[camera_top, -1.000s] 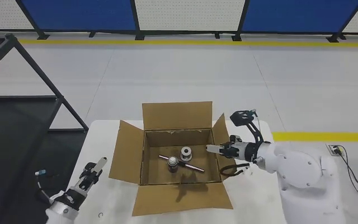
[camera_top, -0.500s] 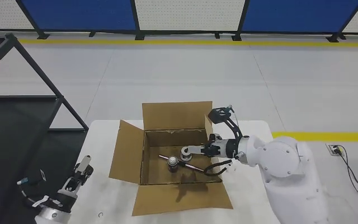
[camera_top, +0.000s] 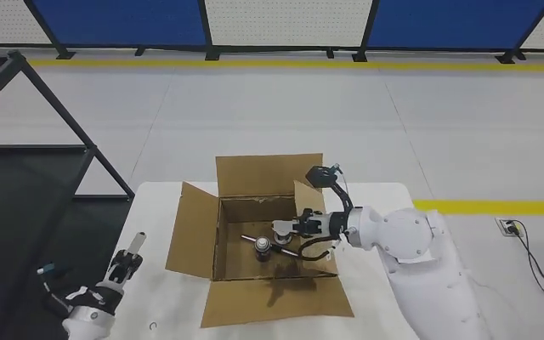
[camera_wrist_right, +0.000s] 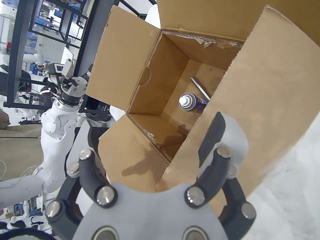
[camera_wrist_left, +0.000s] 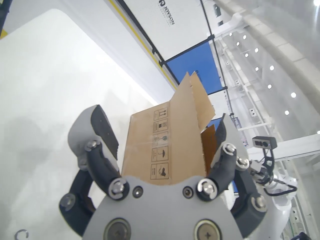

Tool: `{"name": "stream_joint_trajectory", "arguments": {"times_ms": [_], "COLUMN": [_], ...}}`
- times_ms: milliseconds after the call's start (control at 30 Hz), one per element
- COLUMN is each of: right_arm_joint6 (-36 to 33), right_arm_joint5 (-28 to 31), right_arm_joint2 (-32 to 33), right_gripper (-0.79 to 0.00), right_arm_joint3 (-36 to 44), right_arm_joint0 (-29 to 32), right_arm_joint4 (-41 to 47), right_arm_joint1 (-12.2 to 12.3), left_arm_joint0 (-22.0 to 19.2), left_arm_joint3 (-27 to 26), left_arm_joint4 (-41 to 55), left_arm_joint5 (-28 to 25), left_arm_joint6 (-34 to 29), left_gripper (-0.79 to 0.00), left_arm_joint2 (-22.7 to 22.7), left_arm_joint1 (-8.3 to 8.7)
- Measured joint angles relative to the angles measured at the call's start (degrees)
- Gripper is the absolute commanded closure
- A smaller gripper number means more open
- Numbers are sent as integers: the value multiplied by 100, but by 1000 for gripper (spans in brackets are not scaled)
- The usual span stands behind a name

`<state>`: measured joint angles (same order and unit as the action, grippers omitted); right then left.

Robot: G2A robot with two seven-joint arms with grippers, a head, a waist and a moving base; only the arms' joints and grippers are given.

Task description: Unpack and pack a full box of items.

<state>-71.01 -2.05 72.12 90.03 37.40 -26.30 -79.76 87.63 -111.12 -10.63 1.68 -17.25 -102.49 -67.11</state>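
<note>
Two grippers, state: right gripper (camera_wrist_right: 153, 146) has its fingers (camera_wrist_right: 220, 136) spread wide and carries nothing; left gripper (camera_wrist_left: 165, 131) is likewise spread and empty
Right gripper, position: over the right side of the open cardboard box (camera_wrist_right: 130, 58), looking down into the cavity; the right-hand flap (camera_wrist_right: 250, 96) rises between the fingers in the wrist view; contact with a pad cannot be told
Left gripper, position: some way above the white table (camera_top: 153, 212), well apart from the box, facing its outer wall
Box contents: spray can (camera_wrist_right: 187, 101) upright, white cap up, blue body; metal rod (camera_wrist_right: 200, 88) lying on the box floor just beside the can
Box location: middle of the table, flaps open, right-hand flap raised
Step in hand (judgement): packing up; right gripper to fold the right-hand flap inward, items left inside
Procedure: push the raised flap on inward and down to close it
</note>
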Motion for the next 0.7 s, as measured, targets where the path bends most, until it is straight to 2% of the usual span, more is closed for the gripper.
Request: {"name": "stream_joint_trajectory", "arguments": {"times_ms": [200, 467, 700], "right_arm_joint6": [93, 120, 134], "right_arm_joint5": [147, 121, 219], "right_arm_joint2": [-316, -584, -682], "right_gripper": [-785, -785, -785], "right_arm_joint3": [-514, -982, -1248], "right_arm_joint0": [-305, -564, -635], "right_arm_joint4": [284, 382, 489], "right_arm_joint1": [-30, -38, -14], "left_arm_joint0": [-179, -373, -685], "left_arm_joint3": [-50, -227, -289], "left_arm_joint4": [-1008, -1247, -1646], "left_arm_joint5": [254, 239, 320], "left_arm_joint6": [-376, -474, -933], "left_gripper": [-785, -785, -785], "left_arm_joint2": [459, 829, 1337], "left_arm_joint1": [37, 29, 35]}}
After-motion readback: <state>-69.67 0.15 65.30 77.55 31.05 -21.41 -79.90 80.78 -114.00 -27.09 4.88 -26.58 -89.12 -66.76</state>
